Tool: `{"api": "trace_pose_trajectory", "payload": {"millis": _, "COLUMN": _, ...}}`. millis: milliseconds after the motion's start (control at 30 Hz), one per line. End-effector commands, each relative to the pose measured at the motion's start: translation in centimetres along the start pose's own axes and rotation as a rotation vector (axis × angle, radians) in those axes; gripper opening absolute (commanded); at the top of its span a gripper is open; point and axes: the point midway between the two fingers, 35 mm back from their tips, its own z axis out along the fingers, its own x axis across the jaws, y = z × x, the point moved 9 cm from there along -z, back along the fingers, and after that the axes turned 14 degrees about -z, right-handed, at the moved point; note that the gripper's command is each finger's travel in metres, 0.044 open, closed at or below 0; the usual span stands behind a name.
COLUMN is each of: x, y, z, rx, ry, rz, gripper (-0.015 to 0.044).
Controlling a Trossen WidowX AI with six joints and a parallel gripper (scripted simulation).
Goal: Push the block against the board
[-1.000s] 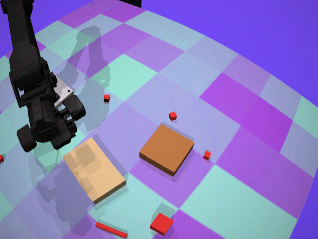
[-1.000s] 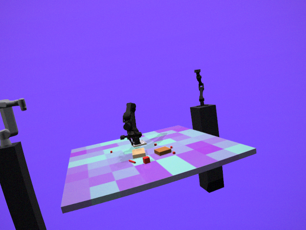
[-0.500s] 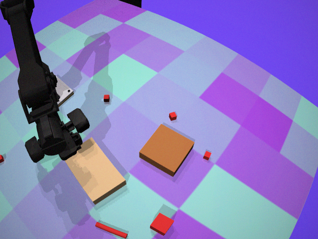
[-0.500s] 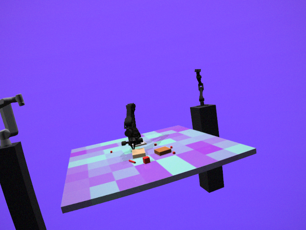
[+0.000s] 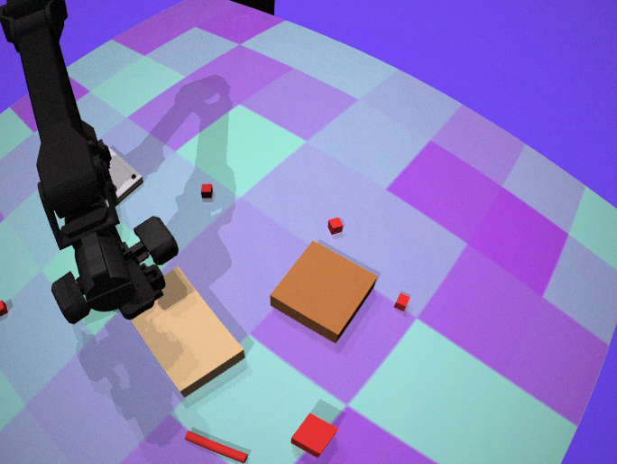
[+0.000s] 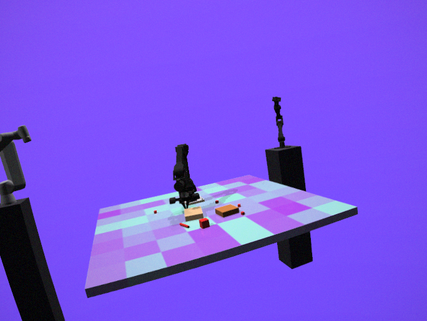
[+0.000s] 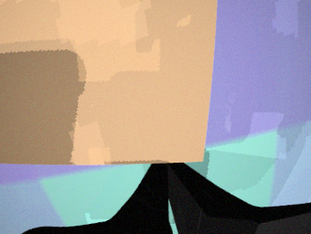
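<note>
The tan rectangular board (image 5: 207, 338) (image 6: 193, 211) (image 7: 137, 105) lies flat, partly under the arm in the top view. The orange-brown square block (image 5: 324, 286) (image 6: 226, 210) lies flat to its right, turned at an angle to it. A gap separates them. My gripper (image 6: 186, 207) (image 7: 163, 161) is shut and empty. Its tips are low at the board's far short end, near one corner. In the wrist view they meet that end's edge, which hides their very ends; whether they touch it is unclear. The top view hides the tips behind the gripper's body.
Small red cubes (image 5: 206, 190) (image 5: 335, 225) (image 5: 401, 301) lie behind and right of the block. A larger red block (image 5: 314, 433) (image 6: 204, 223) and a red rod (image 5: 216, 446) (image 6: 184, 225) lie nearer the front. A grey-white plate (image 5: 124, 174) lies behind the arm.
</note>
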Motion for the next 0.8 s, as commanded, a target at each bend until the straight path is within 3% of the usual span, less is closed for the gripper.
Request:
{"api": "trace_pose_trajectory", "payload": {"millis": 0, "x": -0.1, "y": 0.5, "z": -0.1, "rx": -0.002, "ry": -0.005, "rz": 0.003, "gripper": 0.0}}
{"api": "trace_pose_trajectory", "payload": {"millis": 767, "x": -0.7, "y": 2.7, "z": -0.2, "rx": -0.004, "ry": -0.005, "rz": 0.003, "gripper": 0.0}}
